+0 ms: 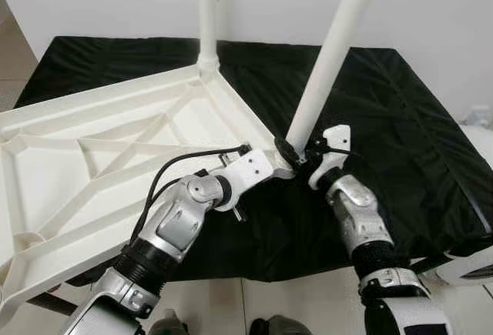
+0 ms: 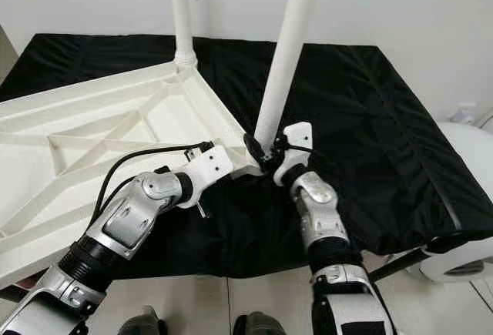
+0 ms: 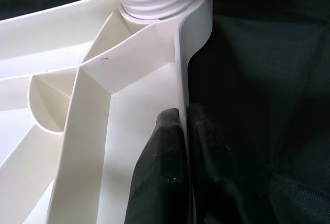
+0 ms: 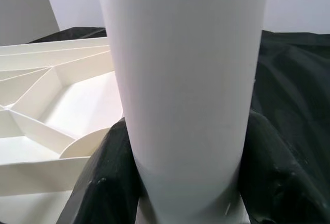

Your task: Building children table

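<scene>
Tabletop (image 1: pixel 115 150): stiff, light ribbed plastic, upside down. Left tool (image 3: pixel 183 147) pinches its rim beside the corner socket; right tool (image 4: pixel 180 183) clamps the leg (image 1: pixel 327 61), smooth, slip-prone, low near the socket.

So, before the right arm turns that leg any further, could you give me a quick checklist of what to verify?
1. Right gripper clasps the near leg at its base: ok, a black finger on each side in the right wrist view.
2. Left gripper steadies the tabletop: ok, its fingers pinch the rim wall by the corner.
3. Near leg stands straight in its socket: not ok, it leans to the right, while the far leg stands upright.
4. Near leg's thread is fully home: not ok, thread turns still show above the socket.
5. Tabletop lies underside up on the black cloth: ok.
</scene>
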